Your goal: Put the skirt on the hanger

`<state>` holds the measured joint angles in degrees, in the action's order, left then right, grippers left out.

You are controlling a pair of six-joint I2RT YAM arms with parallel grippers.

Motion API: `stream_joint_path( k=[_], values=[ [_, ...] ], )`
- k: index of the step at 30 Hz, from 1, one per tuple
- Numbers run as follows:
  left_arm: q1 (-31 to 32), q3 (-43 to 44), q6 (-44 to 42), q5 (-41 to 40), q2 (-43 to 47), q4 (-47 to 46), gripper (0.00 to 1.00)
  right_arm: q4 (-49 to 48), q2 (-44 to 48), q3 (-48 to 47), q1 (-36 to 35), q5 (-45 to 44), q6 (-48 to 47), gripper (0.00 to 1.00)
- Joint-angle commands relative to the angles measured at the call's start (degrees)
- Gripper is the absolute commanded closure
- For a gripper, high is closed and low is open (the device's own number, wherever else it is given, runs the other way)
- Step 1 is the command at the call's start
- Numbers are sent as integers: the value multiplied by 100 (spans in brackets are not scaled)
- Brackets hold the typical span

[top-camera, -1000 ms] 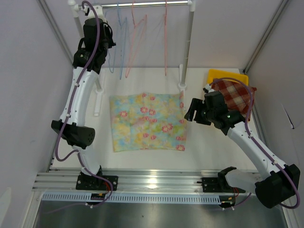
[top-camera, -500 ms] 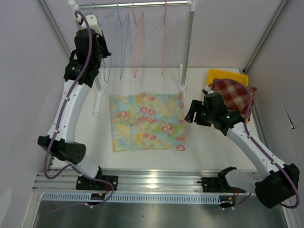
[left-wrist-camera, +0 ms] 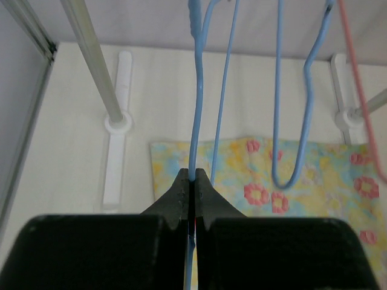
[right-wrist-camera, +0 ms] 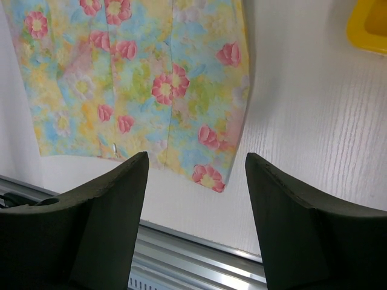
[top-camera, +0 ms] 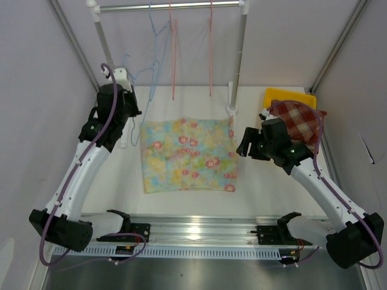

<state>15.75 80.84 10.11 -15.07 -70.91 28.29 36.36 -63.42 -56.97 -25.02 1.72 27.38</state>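
The floral skirt [top-camera: 187, 154] lies flat on the white table; it also shows in the left wrist view [left-wrist-camera: 302, 175] and the right wrist view [right-wrist-camera: 139, 78]. My left gripper [top-camera: 133, 125] is shut on the wire of a blue hanger [left-wrist-camera: 195, 109], above the skirt's far left corner. The blue hanger [top-camera: 157, 60] reaches up toward the rail [top-camera: 169, 6]. A second blue wire loop [left-wrist-camera: 305, 103] hangs to the right of it. My right gripper [top-camera: 245, 142] is open and empty, just right of the skirt [right-wrist-camera: 196, 158].
Two pink hangers [top-camera: 173, 54] [top-camera: 211, 48] hang on the rail. Rack posts [top-camera: 240, 54] [top-camera: 103, 42] stand on white feet [left-wrist-camera: 115, 151]. A yellow bin [top-camera: 289, 95] holding red plaid cloth [top-camera: 299, 118] is at the back right. A metal rail [top-camera: 193, 232] runs along the near edge.
My left arm has come down and toward the front from the rack's top left, pulling the blue hanger with it. The hangers have swung. The right arm has not moved.
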Motion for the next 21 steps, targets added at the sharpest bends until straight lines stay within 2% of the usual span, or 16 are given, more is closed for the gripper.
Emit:
stream_joint_path(
  k=[1,5,9,12,14,15,17,19,21],
  values=[
    [34,-1031,333,355,831,-447,100,38,163,54,-3,-119,-101,29],
    [165,-2288,396,1372,1403,-545,100,73,251,81,-47,-128,-83,30],
    [332,-2887,142,2602,1747,-510,100,134,304,90,-100,-163,-75,30],
    [525,-3282,-200,3175,2132,-491,100,161,365,55,-179,-163,-57,30],
    [596,-3477,-447,3939,2371,-597,100,231,444,19,-319,-163,-39,30],
    [605,-3644,-501,4133,2502,-623,100,257,470,-16,-389,-372,-22,30],
    [622,-3715,-649,4756,2451,-597,100,345,558,-51,-627,-452,22,30],
    [771,-3803,-624,5031,2153,-614,100,416,629,-86,-802,-592,118,30],
    [1288,-3838,-624,5024,1951,-658,100,468,717,-69,-1057,-681,241,30]
  ],
)
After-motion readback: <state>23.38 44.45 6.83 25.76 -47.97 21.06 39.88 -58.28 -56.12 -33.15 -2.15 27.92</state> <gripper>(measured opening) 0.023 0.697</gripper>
